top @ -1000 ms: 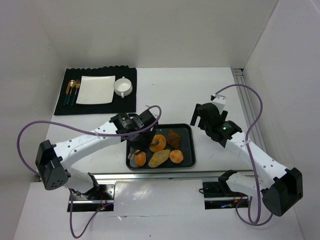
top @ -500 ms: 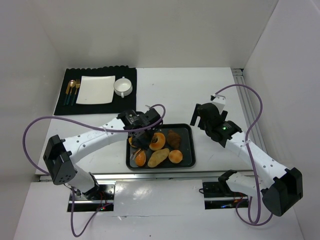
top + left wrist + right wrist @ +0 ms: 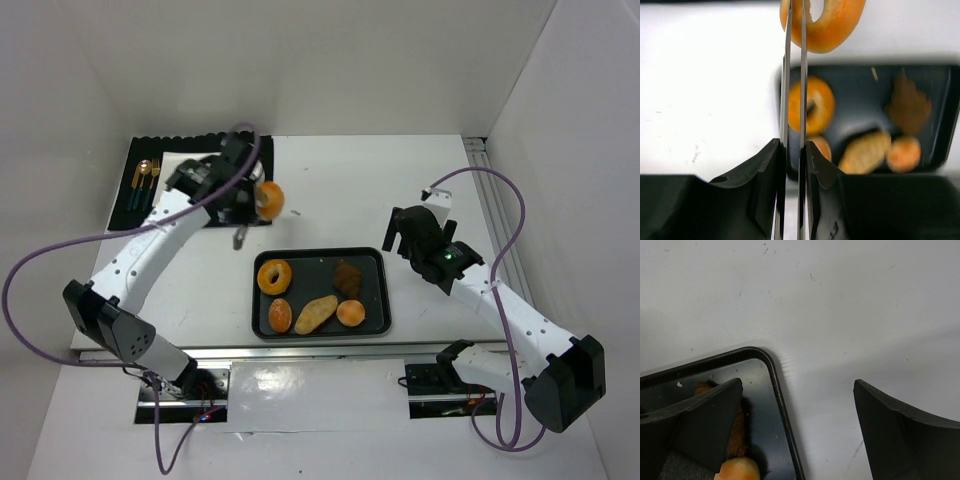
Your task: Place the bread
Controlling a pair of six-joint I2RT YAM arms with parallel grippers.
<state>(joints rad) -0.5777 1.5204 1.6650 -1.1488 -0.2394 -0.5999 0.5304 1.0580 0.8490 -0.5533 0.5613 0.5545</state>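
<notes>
**Bread in the air, carried by the left arm**

We judged the carry to be the step in hand. The left gripper had its thin jaws almost shut, pinching the wall of the glossy orange-brown ring-shaped bread. The bread hung over the far-left part of the tabletop, just beside the black ribbed mat and well apart from the black metal tray by the near edge. The right gripper hovered wide open and empty at the tray's far right corner. Next, we reckoned, came a short move left over the white square plate, a gentle descent, then release.
</notes>
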